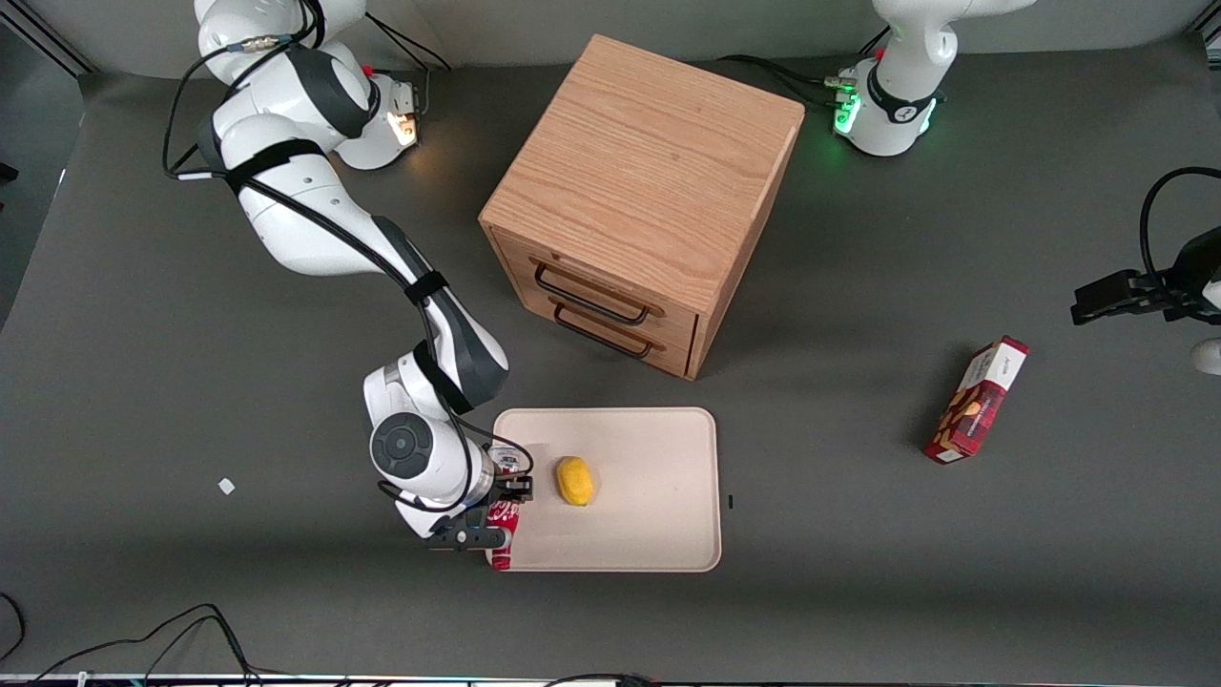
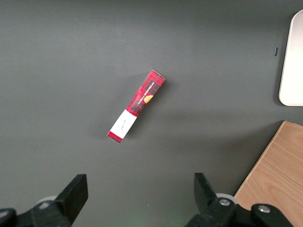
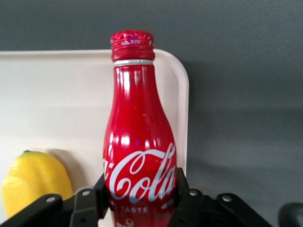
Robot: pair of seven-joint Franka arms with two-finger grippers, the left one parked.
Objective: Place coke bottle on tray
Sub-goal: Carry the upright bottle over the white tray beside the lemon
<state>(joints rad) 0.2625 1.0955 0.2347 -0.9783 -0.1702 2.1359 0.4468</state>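
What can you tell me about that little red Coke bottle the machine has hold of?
The coke bottle is a slim, glossy red contour bottle, metal by its shine, with white script logo and a ridged red cap, still on. The gripper is shut on its lower body. It hangs over the tray at the edge nearest the working arm, beside a lemon.

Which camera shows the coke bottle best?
The right wrist view: the coke bottle fills it, cap and logo clear, gripper shut on it over the tray. The front view shows only a red sliver; the left wrist view, nothing.
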